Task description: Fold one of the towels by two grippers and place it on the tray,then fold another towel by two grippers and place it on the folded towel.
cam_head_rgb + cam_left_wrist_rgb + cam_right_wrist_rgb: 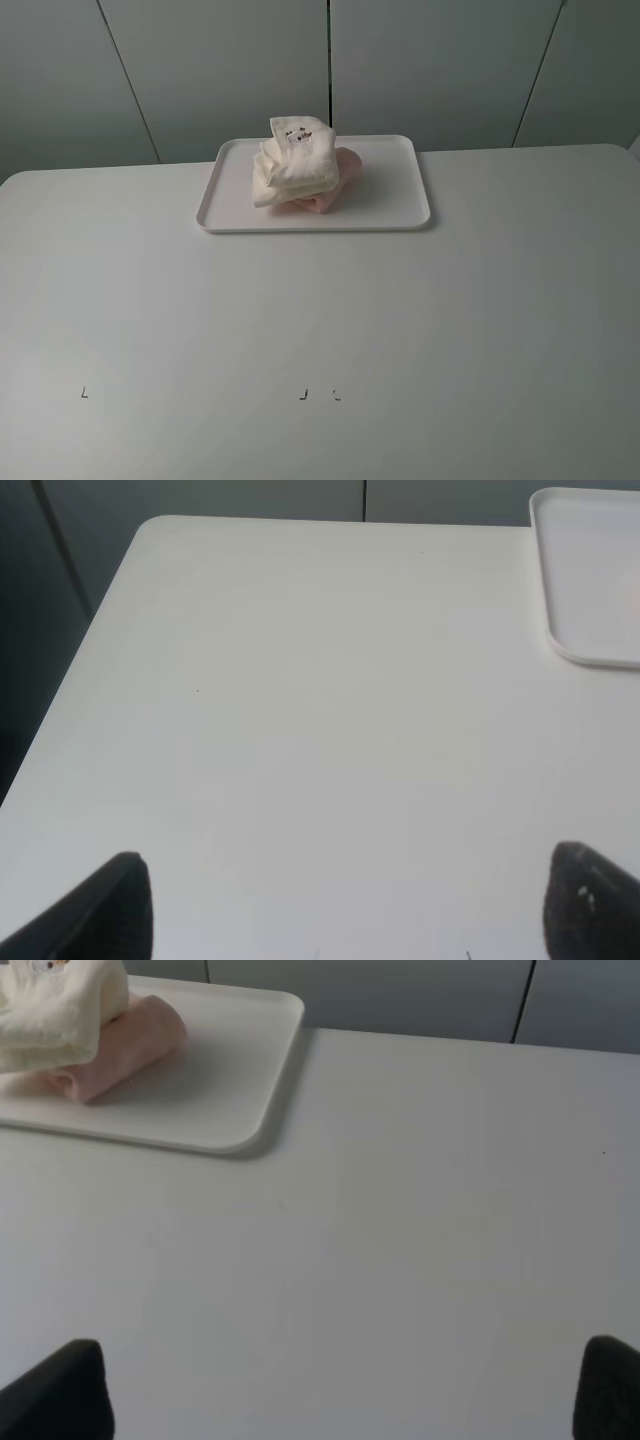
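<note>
White surface [320, 330] carries one tray [400, 200], two stacked towels: cream towel [297, 160] on pink towel [335, 185]; my left gripper [350, 905] and right gripper [345, 1390] spread wide, empty

I see the tray [400, 200] sitting on the table [320, 330] toward its far edge, roughly centred left to right. On the tray, left of its middle, one folded towel [345, 170] lies flat with the second folded towel [295, 160] stacked on top of it. The stack leaves the tray's right part bare.
</note>
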Controlling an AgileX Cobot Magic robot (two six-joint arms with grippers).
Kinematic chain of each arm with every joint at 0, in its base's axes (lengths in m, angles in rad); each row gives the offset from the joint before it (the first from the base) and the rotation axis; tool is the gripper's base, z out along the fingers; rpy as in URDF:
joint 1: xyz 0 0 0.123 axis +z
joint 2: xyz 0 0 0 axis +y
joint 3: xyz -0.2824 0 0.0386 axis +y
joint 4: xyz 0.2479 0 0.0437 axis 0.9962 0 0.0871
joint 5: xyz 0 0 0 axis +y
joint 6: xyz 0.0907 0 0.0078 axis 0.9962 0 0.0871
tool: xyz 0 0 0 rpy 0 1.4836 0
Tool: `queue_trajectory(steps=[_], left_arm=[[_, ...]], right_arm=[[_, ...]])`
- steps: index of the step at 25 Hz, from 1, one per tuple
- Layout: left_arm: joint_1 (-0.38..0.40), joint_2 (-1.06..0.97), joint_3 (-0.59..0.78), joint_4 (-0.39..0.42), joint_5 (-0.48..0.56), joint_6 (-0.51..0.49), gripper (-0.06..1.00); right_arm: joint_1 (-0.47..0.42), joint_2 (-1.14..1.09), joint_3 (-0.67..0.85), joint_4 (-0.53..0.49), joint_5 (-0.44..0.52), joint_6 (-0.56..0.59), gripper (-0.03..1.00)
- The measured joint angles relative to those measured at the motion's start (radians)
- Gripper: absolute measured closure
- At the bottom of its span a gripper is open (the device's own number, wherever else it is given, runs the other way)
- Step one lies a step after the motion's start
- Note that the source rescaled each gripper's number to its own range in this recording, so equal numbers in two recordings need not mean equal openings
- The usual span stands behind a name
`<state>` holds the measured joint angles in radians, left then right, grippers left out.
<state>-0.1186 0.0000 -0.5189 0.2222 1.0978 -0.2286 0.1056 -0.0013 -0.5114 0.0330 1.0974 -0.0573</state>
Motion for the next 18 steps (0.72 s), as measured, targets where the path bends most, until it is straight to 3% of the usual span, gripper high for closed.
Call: queue_trajectory(steps=[4, 10, 18], left_arm=[[0.000, 0.000, 0.001, -0.002, 0.000, 0.005, -0.06], [0.000, 0.000, 0.002, -0.105, -0.002, 0.111, -0.06], [0.000, 0.000, 0.004, -0.144, -0.008, 0.149, -0.06]], right_arm=[[0.000, 0.000, 0.000, 0.004, 0.000, -0.004, -0.03], [0.000, 0.000, 0.000, 0.030, 0.000, -0.040, -0.03], [0.000, 0.000, 0.000, 0.033, 0.000, -0.044, -0.03]])
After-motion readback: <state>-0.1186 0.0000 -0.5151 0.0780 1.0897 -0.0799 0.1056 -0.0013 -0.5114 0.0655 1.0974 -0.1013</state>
